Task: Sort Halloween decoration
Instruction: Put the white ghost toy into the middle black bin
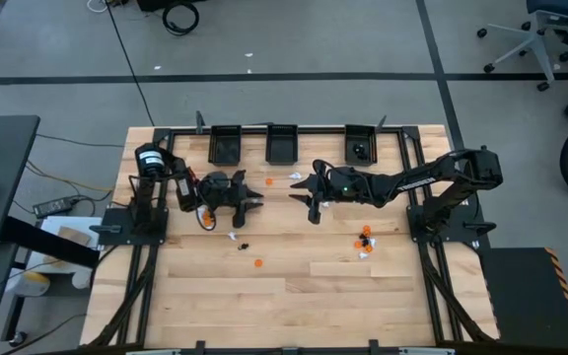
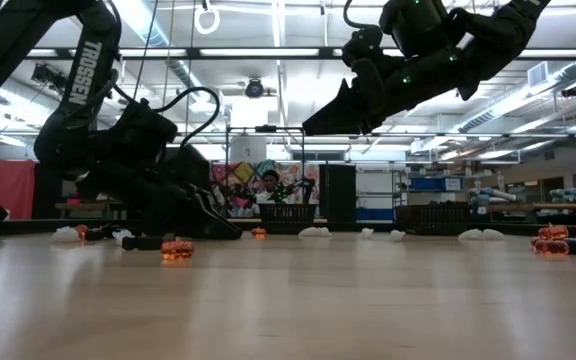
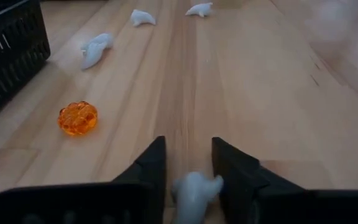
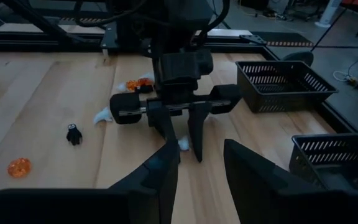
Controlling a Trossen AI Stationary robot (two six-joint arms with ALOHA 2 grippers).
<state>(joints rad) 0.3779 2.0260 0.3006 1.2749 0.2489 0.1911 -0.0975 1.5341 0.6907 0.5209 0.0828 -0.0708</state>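
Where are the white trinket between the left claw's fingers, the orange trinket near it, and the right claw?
White trinket (image 3: 194,191), left wrist view: its pale body.
Orange trinket (image 3: 78,117), left wrist view: its bumpy middle.
Right claw (image 4: 201,165), right wrist view: the gap between its fingertips.

Pale wood-grain table (image 1: 284,296). Three black mesh bins (image 1: 282,144). White ghost trinket (image 3: 194,193) between left gripper's (image 3: 189,171) dark fingers. Translucent orange pumpkin (image 3: 78,117), white ghosts (image 3: 96,48) beyond. Tiny black figure (image 4: 74,134), orange trinket (image 4: 18,167).
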